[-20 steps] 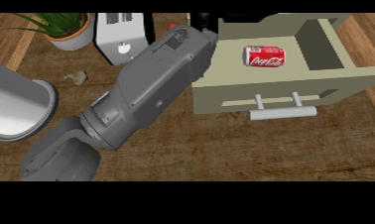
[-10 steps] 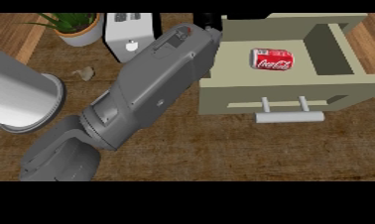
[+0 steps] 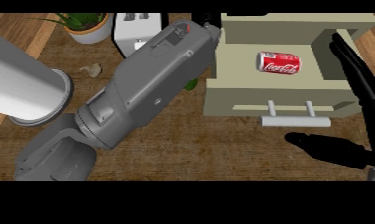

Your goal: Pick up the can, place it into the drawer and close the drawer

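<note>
Red cola can (image 3: 279,63) lies on its side inside the open beige drawer (image 3: 242,96). Our right hand (image 3: 338,149), near the drawer's white bar handle (image 3: 294,120), holds nothing. We can't tell the left hand's state. Drawer should slide easily; push its stiff front.

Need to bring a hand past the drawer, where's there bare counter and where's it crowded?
Bare wood lies below the drawer handle, between the grey left forearm and the right hand. The top left is crowded: plant, toaster, white cylinder.
</note>
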Available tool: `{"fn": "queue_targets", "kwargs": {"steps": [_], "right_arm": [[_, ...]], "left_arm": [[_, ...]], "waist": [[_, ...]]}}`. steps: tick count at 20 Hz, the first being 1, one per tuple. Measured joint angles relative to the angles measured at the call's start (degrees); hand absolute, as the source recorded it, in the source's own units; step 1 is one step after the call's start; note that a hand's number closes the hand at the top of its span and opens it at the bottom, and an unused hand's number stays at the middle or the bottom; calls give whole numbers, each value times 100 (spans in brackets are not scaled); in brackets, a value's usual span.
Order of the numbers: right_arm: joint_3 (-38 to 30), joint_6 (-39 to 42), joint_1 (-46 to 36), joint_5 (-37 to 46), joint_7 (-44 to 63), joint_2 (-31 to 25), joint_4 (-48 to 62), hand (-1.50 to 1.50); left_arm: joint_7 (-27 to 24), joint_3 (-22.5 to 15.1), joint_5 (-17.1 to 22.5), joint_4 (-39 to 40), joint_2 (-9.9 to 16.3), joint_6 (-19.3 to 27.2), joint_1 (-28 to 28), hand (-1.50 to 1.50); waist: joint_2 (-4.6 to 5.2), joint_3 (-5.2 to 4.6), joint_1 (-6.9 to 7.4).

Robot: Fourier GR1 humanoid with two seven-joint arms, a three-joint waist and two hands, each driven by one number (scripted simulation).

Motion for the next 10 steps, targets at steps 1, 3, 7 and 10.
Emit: {"fn": "queue_targets", "kwargs": {"steps": [1, 3, 7, 10], "right_arm": [[73, -115, -121, 187, -63, -28, 228, -150], [250, -308, -334, 523, -197, -73, 680, -150], [563, -687, -890, 1188, -351, -154, 1670, -150], [715, -847, -1308, 1568, -436, -259, 2361, -150]], "left_arm": [[14, 7, -29, -28, 27, 6, 57, -150], [97, 19, -86, -89, 123, 12, 103, -150], [280, -7, -213, -246, 203, 124, 135, -150], [406, -12, -297, -395, 401, 55, 271, -150]], "waist": [[-6, -1, 13], [-13, 0, 32], [-20, 0, 81], [-25, -1, 97]]}}
